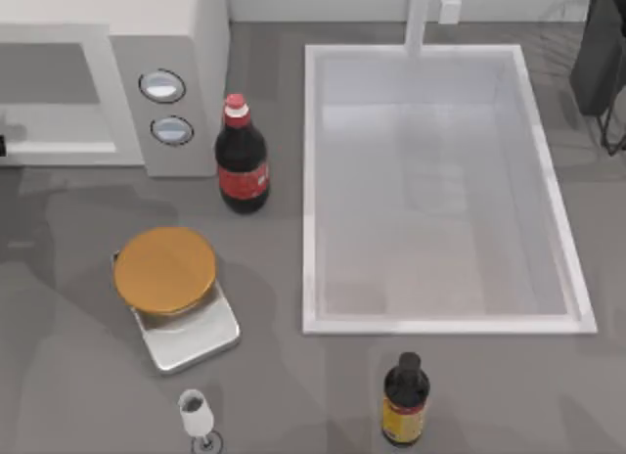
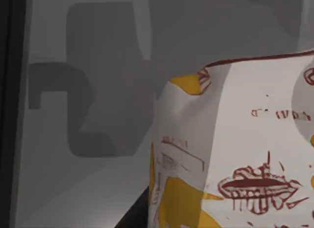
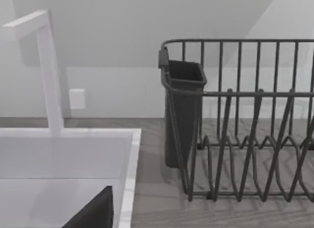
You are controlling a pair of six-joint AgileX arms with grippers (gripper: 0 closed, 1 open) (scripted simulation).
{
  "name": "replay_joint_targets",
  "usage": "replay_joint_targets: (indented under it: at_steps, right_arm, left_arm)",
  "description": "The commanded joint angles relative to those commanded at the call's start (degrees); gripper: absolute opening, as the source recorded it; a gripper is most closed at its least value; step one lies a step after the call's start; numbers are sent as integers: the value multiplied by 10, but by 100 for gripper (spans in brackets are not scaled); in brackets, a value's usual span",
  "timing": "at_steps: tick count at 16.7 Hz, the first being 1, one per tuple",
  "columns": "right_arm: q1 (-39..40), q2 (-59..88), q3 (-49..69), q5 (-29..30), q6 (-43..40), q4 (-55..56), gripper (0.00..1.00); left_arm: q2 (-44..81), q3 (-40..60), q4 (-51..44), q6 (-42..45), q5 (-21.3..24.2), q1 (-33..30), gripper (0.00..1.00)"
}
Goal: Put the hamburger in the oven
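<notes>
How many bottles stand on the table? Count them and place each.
2: the cola bottle beside the oven, and a dark yellow-labelled bottle before the sink. Others may be hidden.

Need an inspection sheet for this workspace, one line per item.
Surface: grey table, no spills seen.
Job's things: oven at top left; hamburger, apparently the white item with red and yellow print close to the left wrist camera.
Clutter: cola bottle beside the oven; orange disc on a silver base; dark bottle; small white cup; sink; dish rack.
Grippers: left gripper by the hamburger; right gripper out of the top view, facing the dish rack.
Cables: nothing seen.
Surroundings: white wall, faucet.
</notes>
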Motion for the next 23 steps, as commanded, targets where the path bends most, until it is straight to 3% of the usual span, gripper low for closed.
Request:
replay_joint_targets:
  at_steps: [8, 16, 20, 23]
  right_arm:
    - [0, 0, 0, 0, 0, 0, 100]
    - [0, 0, 0, 0, 0, 0, 100]
    - [0, 0, 0, 0, 0, 0, 100]
    - [0, 0, 0, 0, 0, 0, 100]
  left_arm:
    - [28, -87, 317, -10, 29, 1, 0]
    - [69, -187, 733, -9, 71, -7, 0]
    - [90, -246, 838, -18, 86, -3, 0]
    - [94, -259, 856, -21, 89, -1, 0]
